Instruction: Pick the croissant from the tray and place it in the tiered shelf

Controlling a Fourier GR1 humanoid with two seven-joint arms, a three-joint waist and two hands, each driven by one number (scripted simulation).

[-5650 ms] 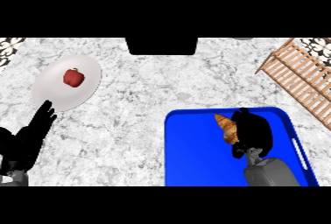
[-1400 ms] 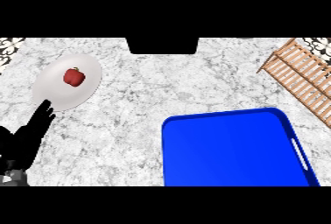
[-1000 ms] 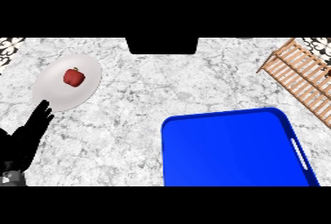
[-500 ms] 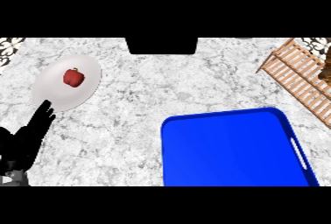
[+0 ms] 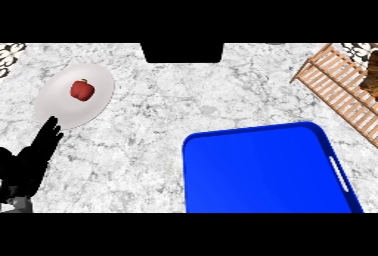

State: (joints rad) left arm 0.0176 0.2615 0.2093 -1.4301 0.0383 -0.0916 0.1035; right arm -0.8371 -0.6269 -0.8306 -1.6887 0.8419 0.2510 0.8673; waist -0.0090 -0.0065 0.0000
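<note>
Note that the tray (image 5: 266,170) is bare: the croissant (image 5: 371,82) that lay on it seconds ago now shows as a brown shape at the view's right edge, over the slats of the tiered shelf (image 5: 336,87). It came into view there only within the last half-second. Judge the transfer as nearly complete.

The right hand is out of view, so you cannot tell whether it holds the croissant or has let go.

The left hand (image 5: 28,162) rests at the lower left, its fingers (image 5: 49,131) straight and holding nothing, just below the plate (image 5: 66,107) carrying a bell pepper (image 5: 82,90).

The tabletop (image 5: 162,110) between plate, tray and shelf is open. The shelf itself runs off the right edge, so you have little visible margin there.
</note>
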